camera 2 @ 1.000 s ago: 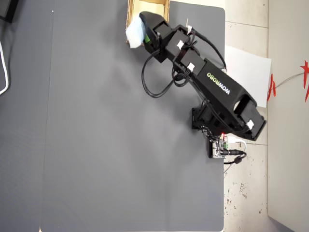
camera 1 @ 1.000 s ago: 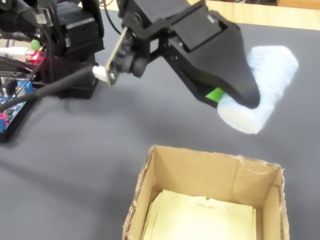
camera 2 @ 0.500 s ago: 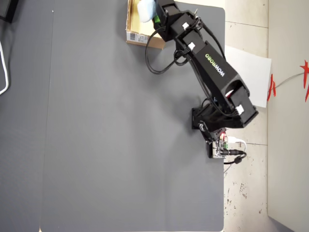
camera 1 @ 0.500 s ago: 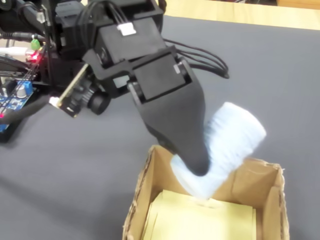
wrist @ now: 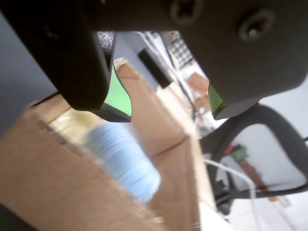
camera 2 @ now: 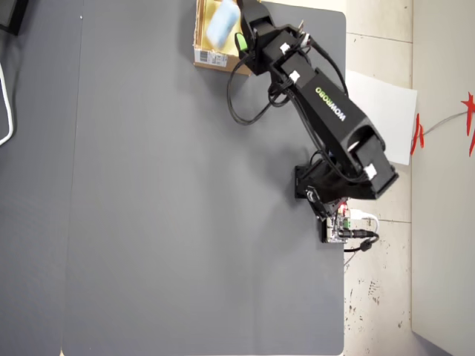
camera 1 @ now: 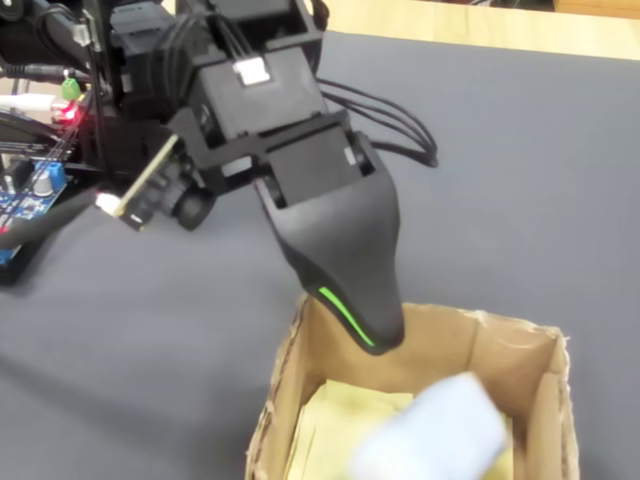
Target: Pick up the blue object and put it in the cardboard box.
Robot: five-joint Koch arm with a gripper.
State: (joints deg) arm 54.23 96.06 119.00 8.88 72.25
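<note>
Grey mat point(camera 2: 185, 222) | cardboard box point(camera 2: 211, 58) at edge | pale floor point(camera 2: 378, 297)

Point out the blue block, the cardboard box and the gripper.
blue block point(camera 1: 432, 432): fixed view, its blurred pale top, inside the box.
cardboard box point(camera 1: 548, 385): fixed view, its right wall.
gripper point(wrist: 169, 107): wrist view, the gap between its two green-padded tips, which stand apart.

Grey mat point(camera 2: 185, 222) on table; blue circuit board point(camera 1: 22, 200) at fixed view's left edge.
</note>
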